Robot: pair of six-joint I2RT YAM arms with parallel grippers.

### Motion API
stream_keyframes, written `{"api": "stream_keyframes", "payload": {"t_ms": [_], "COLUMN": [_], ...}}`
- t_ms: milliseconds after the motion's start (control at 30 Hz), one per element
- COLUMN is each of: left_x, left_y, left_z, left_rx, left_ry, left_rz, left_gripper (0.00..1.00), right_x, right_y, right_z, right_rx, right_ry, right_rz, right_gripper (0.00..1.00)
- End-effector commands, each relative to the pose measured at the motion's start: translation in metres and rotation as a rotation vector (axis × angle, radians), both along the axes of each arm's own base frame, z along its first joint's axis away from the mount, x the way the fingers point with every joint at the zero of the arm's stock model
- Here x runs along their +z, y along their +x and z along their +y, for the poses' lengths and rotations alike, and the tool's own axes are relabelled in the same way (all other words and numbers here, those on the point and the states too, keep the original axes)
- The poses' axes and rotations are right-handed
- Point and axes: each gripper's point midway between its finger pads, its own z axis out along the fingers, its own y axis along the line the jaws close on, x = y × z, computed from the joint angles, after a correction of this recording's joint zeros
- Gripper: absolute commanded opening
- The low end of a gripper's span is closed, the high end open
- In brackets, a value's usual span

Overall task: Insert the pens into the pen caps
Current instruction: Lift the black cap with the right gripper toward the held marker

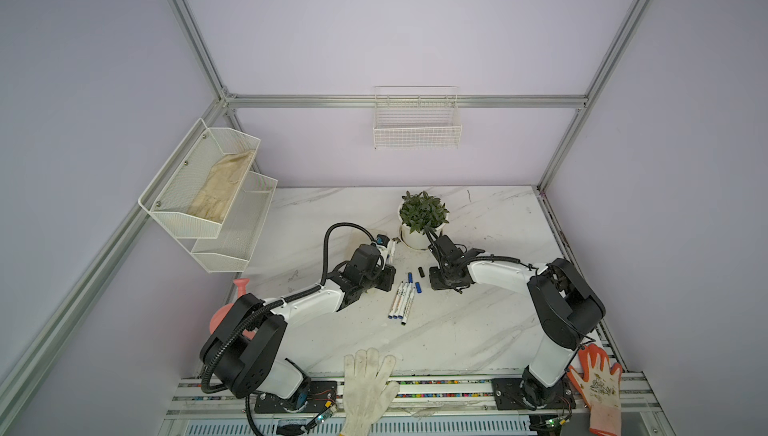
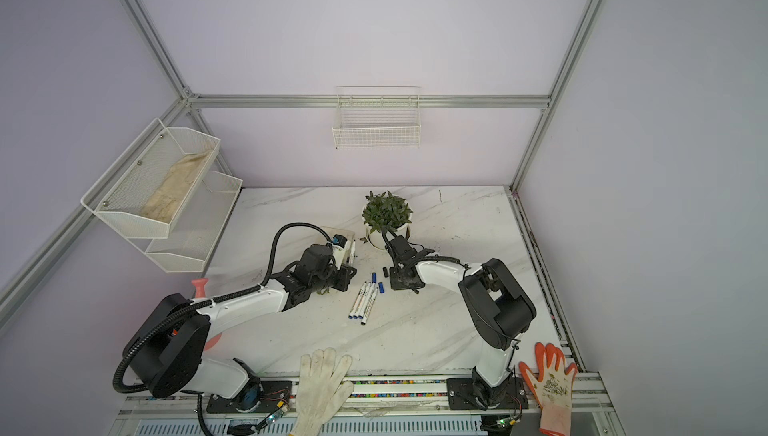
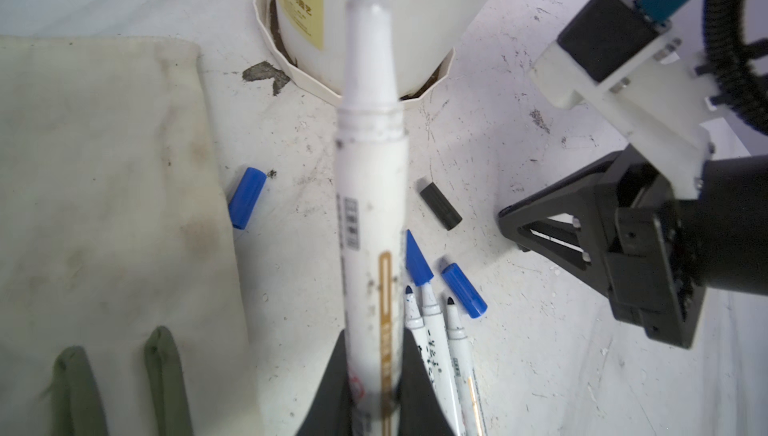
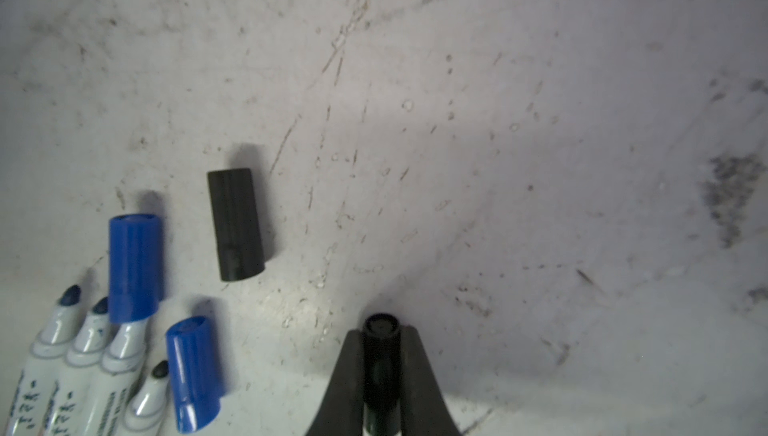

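Five pens are counted. One pen (image 3: 370, 205), with its black tip bare, is gripped by the left jaws, which are closed tight on its barrel. The four other pens (image 1: 401, 299) are laid side by side on the counter (image 1: 478, 330) between the two arms.

Five caps are counted, three blue and two black. One black cap (image 4: 381, 355) is clamped end-out in the right jaws, just above the counter. The second black cap (image 4: 236, 224) is left loose near the pen tips. One blue cap (image 4: 134, 268) is seated on the tip of one lying pen. A second blue cap (image 4: 193, 371) is found loose just beside the pens. The third blue cap (image 3: 246, 198) is seen only in the left wrist view, at the edge of a stained beige cloth (image 3: 104, 205) on which two olive-green strips (image 3: 166, 380) are laid.

Behind the jaws a potted plant (image 1: 423, 211) is set in a saucer (image 3: 282, 60), part of which is hidden by the held pen. A white glove (image 1: 368, 388) and an orange glove (image 1: 598, 388) are draped over the front rail.
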Motion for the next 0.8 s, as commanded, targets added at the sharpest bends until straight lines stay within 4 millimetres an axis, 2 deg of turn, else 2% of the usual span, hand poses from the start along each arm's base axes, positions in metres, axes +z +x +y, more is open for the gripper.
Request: {"api": "stream_keyframes", "payload": {"t_ms": [0,33,100,200,300,367,400,433,600,633,767], "left_x": [0.006,0.007,0.007,0.005,0.007,0.008,0.009,0.009,0.017,0.019,0.031], "left_y": [-0.019,-0.022,-0.030,-0.041,-0.046,-0.049,-0.048,-0.048,-0.047,-0.046,-0.043], "left_z": [-0.015,-0.020,-0.030,-0.043,-0.052,-0.056,-0.057,-0.058,-0.061,-0.061,-0.061], "left_rx": [-0.143,-0.176,-0.255,-0.356,-0.402,-0.420,-0.421,-0.419,-0.421,-0.419,-0.407], "left_ry": [-0.043,-0.054,-0.074,-0.087,-0.092,-0.081,-0.074,-0.072,-0.076,-0.078,-0.093], "left_rz": [-0.016,-0.012,0.003,0.029,0.037,0.028,0.024,0.022,-0.003,-0.007,-0.049], "left_gripper": [0.00,0.00,0.00,0.00,0.00,0.00,0.00,0.00,0.00,0.00,0.00], "right_x": [0.003,0.020,0.069,0.138,0.189,0.210,0.212,0.226,0.231,0.221,0.214], "right_y": [-0.002,0.006,0.022,0.032,0.034,0.034,0.036,0.034,0.025,0.026,0.024], "right_z": [0.001,0.008,0.025,0.044,0.052,0.053,0.053,0.051,0.066,0.070,0.073], "right_rx": [0.046,0.066,0.105,0.151,0.149,0.145,0.141,0.135,0.246,0.261,0.279], "right_ry": [0.042,0.088,0.202,0.377,0.528,0.585,0.596,0.617,0.651,0.647,0.648], "right_rz": [0.016,-0.036,-0.187,-0.379,-0.526,-0.591,-0.607,-0.642,-0.622,-0.595,-0.573], "right_gripper": [0.00,0.00,0.00,0.00,0.00,0.00,0.00,0.00,0.00,0.00,0.00]}}
